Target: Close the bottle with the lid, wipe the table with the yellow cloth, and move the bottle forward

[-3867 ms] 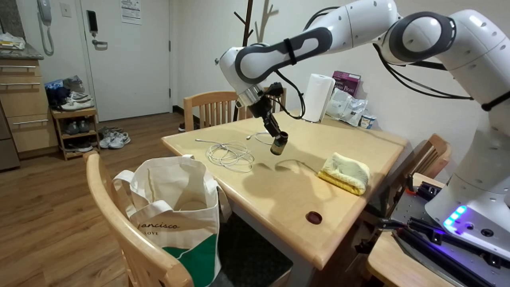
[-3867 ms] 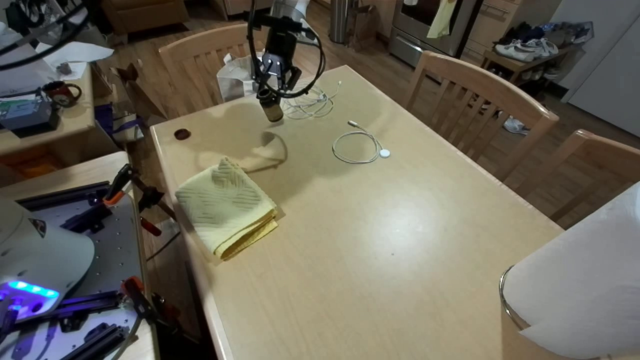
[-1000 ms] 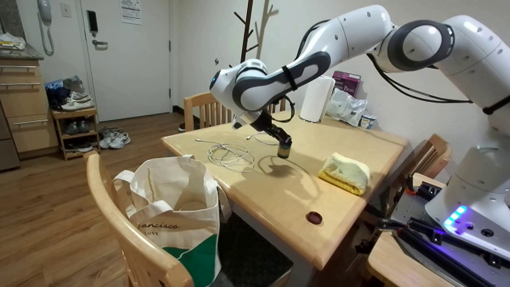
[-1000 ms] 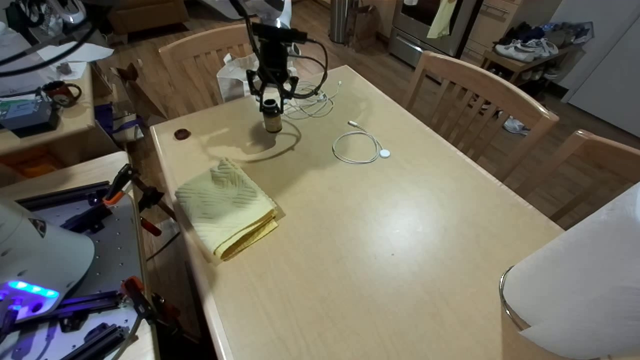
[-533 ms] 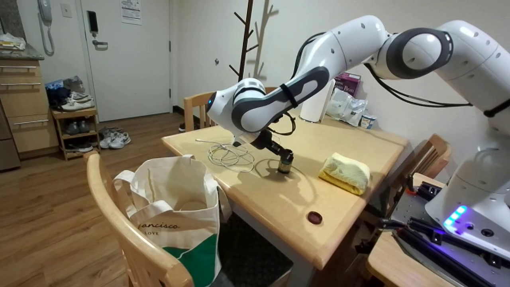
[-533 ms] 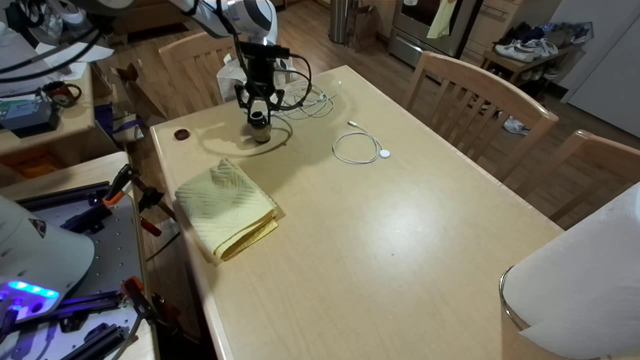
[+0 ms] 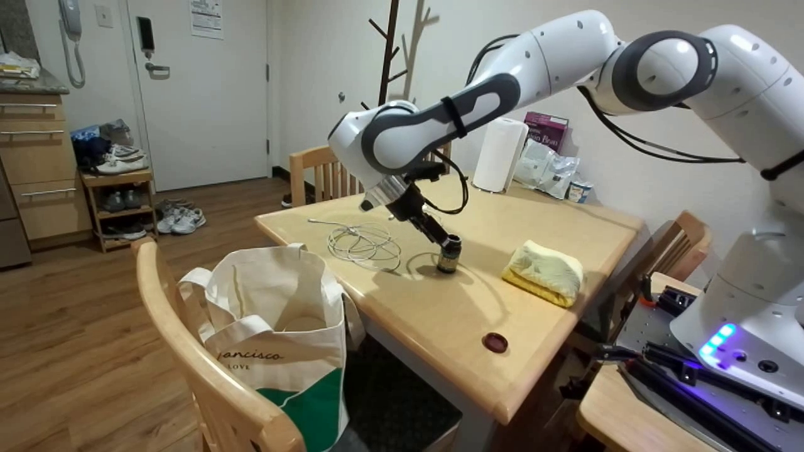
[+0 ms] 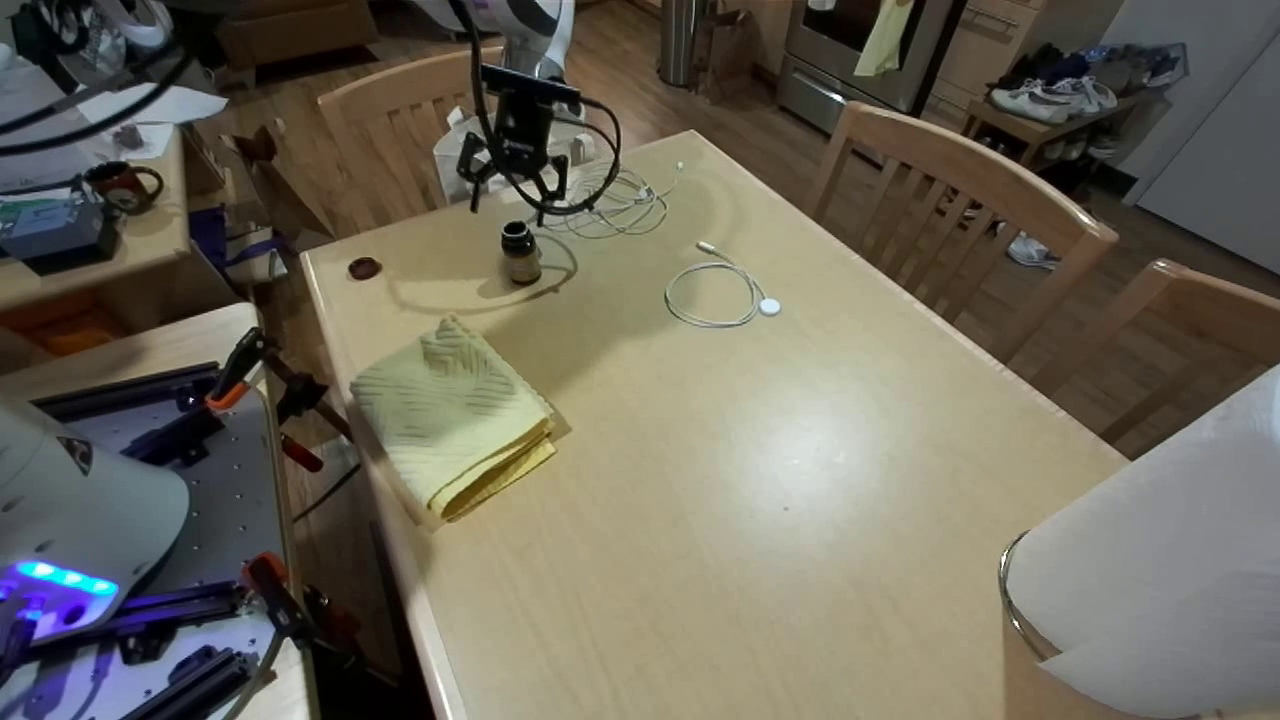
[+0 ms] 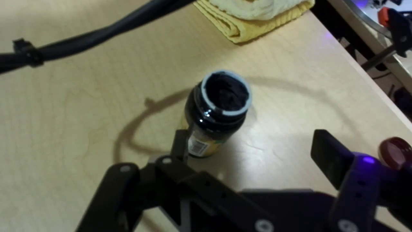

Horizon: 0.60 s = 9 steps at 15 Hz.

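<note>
On pale table (image 8: 800,520) | bottle (image 8: 522,260) upright (red lid (image 8: 365,268) apart) | hand (image 8: 508,215) wide | door (image 7: 207,107) beyond

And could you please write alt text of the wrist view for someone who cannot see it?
An uncapped dark bottle stands on a pale table, seen past an open black gripper. At the right edge a dark red lid is partly hidden by the gripper; a folded yellow cloth runs out of frame at the top.

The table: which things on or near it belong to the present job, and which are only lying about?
For the job: open bottle, loose lid, yellow cloth, table.
Just lying about: white cable bundle, round-ended white cable, paper towel roll, plastic bags, purple box, tote bag.
</note>
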Each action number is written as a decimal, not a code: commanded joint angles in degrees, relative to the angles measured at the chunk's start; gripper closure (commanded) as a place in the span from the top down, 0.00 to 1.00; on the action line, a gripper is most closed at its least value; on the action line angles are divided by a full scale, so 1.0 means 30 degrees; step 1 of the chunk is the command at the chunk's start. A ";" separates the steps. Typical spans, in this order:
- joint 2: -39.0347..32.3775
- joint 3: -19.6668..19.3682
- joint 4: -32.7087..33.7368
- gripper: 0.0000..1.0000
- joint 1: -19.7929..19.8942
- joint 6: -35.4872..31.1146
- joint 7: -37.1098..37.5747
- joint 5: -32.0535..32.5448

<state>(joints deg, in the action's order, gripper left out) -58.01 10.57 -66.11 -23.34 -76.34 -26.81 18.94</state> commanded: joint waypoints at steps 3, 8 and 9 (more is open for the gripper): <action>0.2739 0.0616 -0.1822 1.00 0.1932 -0.1500 0.1467 -0.3957; 0.6168 0.0528 -0.6108 1.00 0.3243 -0.6306 0.2718 -0.6787; 0.6848 0.0748 -0.6859 1.00 0.3546 -0.7251 0.3055 -0.7111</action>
<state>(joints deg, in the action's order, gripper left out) -46.09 11.23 -75.66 -15.45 -89.92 -21.26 1.36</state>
